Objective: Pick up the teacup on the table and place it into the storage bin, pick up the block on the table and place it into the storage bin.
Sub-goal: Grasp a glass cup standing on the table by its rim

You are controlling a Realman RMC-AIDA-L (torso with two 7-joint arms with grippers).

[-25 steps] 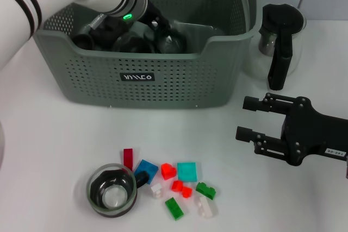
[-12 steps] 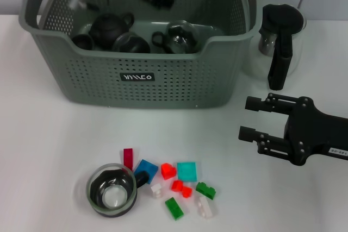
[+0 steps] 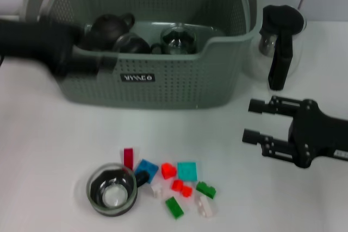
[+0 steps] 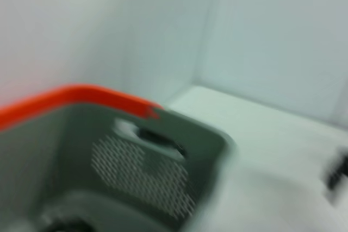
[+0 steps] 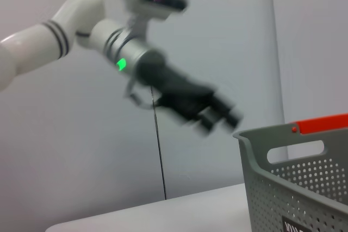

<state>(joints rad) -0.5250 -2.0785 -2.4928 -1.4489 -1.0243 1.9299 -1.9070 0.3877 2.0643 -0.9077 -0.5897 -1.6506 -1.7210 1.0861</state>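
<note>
Here the left hand (image 3: 103, 63) reaches level across the storage bin (image 3: 163, 80), grip unclear; right hand (image 3: 255, 120) rests spread.

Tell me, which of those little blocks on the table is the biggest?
The teal square block, in the middle of the pile. It is plainly wider than the red, green and white pieces around it; only the blue block beside the glass cup comes close.
</note>
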